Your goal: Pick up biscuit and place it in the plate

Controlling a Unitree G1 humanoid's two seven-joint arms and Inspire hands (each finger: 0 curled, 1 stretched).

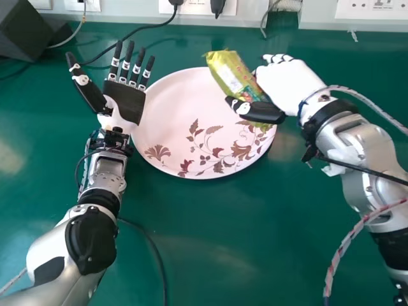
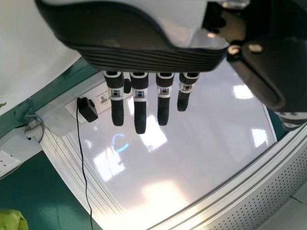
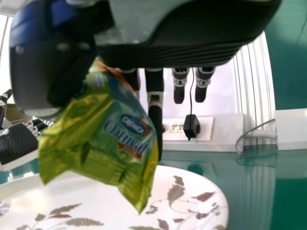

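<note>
We see the right robot hand [image 1: 287, 83] grasping the yellow-and-green biscuit packet [image 1: 233, 73] between its thumb and fingers, over the far right part of the round plate [image 1: 178, 102] in the head view. The packet is tilted, and in the right wrist view we see its printed side, with a lower corner pointing down in front of the plate; we cannot tell whether it touches the plate. The plate lies on the green bench [image 1: 210, 242] between our two hands, pale, with brown leaves and flowers on its near and right parts. Our left robot hand [image 1: 131, 102] is released, its fingers straight and its palm up, at the plate's left side. Along the far edge of the bench we see a white socket panel [image 1: 196, 7] with black plugs, and at the far left a dark box [image 1: 24, 32]. A black cable [image 1: 156, 252] runs over the bench beside our left forearm.
</note>
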